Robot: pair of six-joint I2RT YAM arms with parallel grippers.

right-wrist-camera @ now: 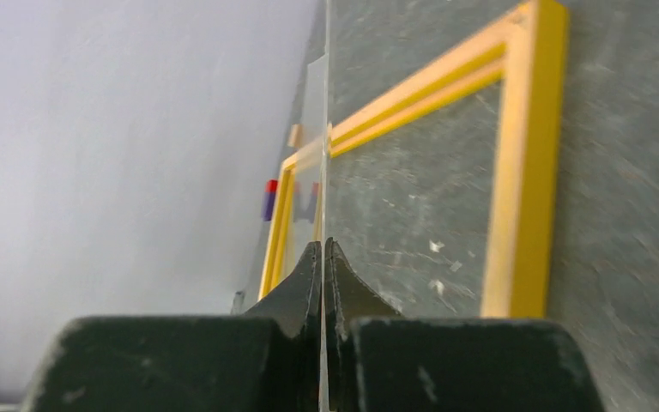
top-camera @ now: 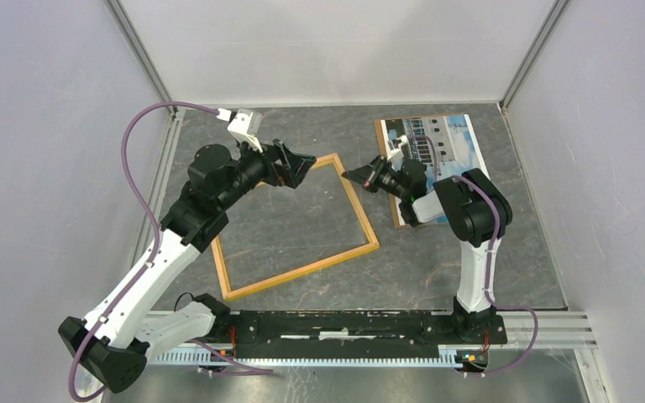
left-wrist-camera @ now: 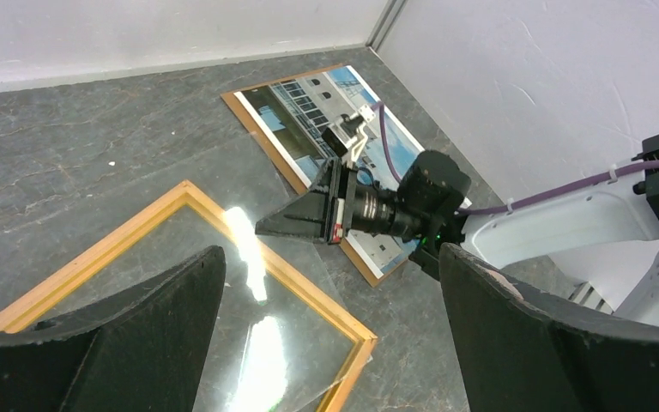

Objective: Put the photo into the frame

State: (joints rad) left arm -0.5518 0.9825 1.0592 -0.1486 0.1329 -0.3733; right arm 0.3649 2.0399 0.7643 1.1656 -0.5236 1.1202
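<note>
The right gripper (top-camera: 349,175) is fully closed, its two black fingers (right-wrist-camera: 292,292) pinched on the edge of a thin clear sheet (left-wrist-camera: 266,343). The right wrist view shows that sheet edge-on as a fine line running out from between the tips. From the left wrist view the sheet spreads over the frame's opening and throws back bright glare. I cannot tell whether its far side rests on the wood. The gripper's tip sits just over the right rail of the frame (top-camera: 302,270).

The frame is a large, thin rectangle of light orange-yellow wood. It lies flat on the dark grey, stone-patterned table (top-camera: 437,269), turned at an angle, in the middle-left part of the surface.

The left gripper (top-camera: 300,168) hangs above the frame's far corner. Its broad black fingers (left-wrist-camera: 137,335) are spread as wide as they go, holding nothing and touching nothing.

The photo (top-camera: 441,143) lies further out, near the table's far right corner and apart from the frame. It is a white-edged paper print of a pale building with rows of windows under blue sky. It lies flat on a plain brown backing board (top-camera: 381,134), whose edge shows along the photo's left side. The right arm reaches across the photo's near end and hides part of it.
</note>
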